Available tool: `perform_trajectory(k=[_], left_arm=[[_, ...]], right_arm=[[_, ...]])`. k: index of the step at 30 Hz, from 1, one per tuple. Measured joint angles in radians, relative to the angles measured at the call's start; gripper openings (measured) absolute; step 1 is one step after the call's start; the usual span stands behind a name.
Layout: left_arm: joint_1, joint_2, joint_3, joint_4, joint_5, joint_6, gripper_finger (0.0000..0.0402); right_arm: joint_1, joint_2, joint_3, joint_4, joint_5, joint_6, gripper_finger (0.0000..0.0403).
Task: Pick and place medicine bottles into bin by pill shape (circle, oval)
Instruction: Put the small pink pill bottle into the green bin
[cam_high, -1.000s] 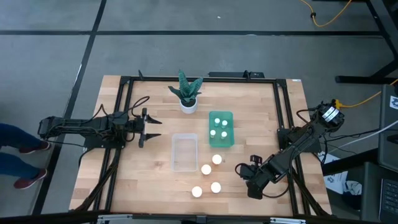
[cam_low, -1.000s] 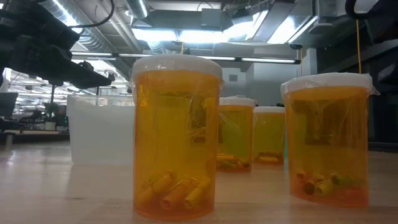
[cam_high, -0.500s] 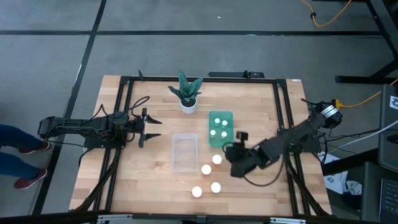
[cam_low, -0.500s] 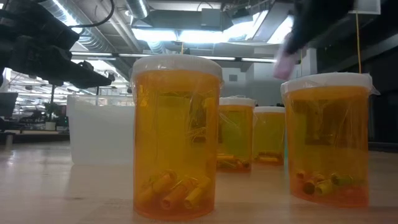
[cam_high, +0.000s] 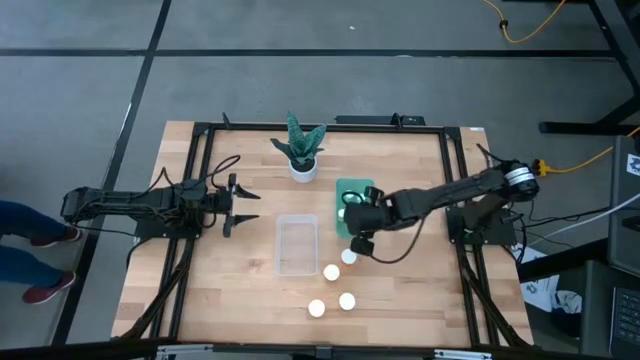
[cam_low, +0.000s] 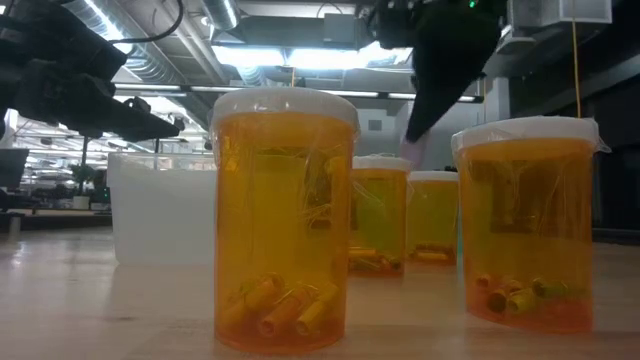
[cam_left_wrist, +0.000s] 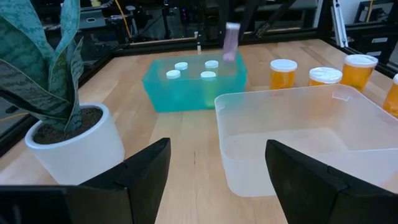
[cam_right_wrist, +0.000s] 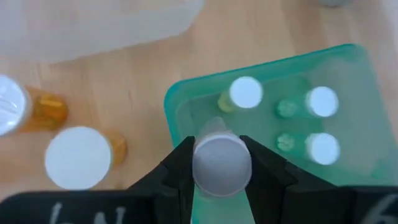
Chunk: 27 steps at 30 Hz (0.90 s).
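Observation:
My right gripper (cam_high: 360, 218) hangs over the near left corner of the green bin (cam_high: 366, 190), shut on a small pale bottle with a white cap (cam_right_wrist: 221, 163). The same bottle shows above the bin in the left wrist view (cam_left_wrist: 231, 42). Four white-capped bottles (cam_right_wrist: 245, 92) stand upright in the green bin. Several orange bottles with white caps (cam_high: 331, 272) stand on their bases on the table, near the front edge. My left gripper (cam_high: 244, 205) waits open at the table's left, facing the clear bin (cam_high: 297, 245). My right gripper pinches the small bottle between its two fingers (cam_right_wrist: 180, 165), at the bottle's top by the cap (cam_right_wrist: 221, 149). The fingers come from above, pointing down. The bottle hangs below them, lifted clear, over the green bin's corner.
A potted plant in a white pot (cam_high: 302, 165) stands at the far side, left of the green bin. The clear bin lies between the two arms. Black frame rails (cam_high: 200, 180) run along the table's edges. Bare wood (cam_high: 420, 290) shows at the near right.
My right gripper has swung from the table's near right toward the far edge and the left, passing the standing bottles, and now hangs over the green bin with the small bottle still in its hold. The bottles on the table have stayed in place.

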Motion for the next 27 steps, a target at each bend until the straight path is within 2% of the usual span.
perform_trajectory(k=[10,15,23,27], left_arm=[[0.000,0.000,0.000,0.000,0.000,-0.001,0.0254],[0.000,0.000,0.000,0.000,0.000,-0.001,0.0254],[0.000,0.000,0.000,0.000,0.001,-0.001,0.0254],[0.000,0.000,0.000,0.000,0.001,-0.001,0.0254]], right_arm=[[-0.056,0.113,-0.002,0.014,-0.021,-0.040,0.0110],[-0.069,0.147,-0.002,0.036,-0.074,-0.065,0.0110],[-0.069,0.154,-0.002,0.055,-0.091,-0.088,0.0111],[-0.069,0.154,-0.002,0.057,-0.117,-0.087,0.0127]])
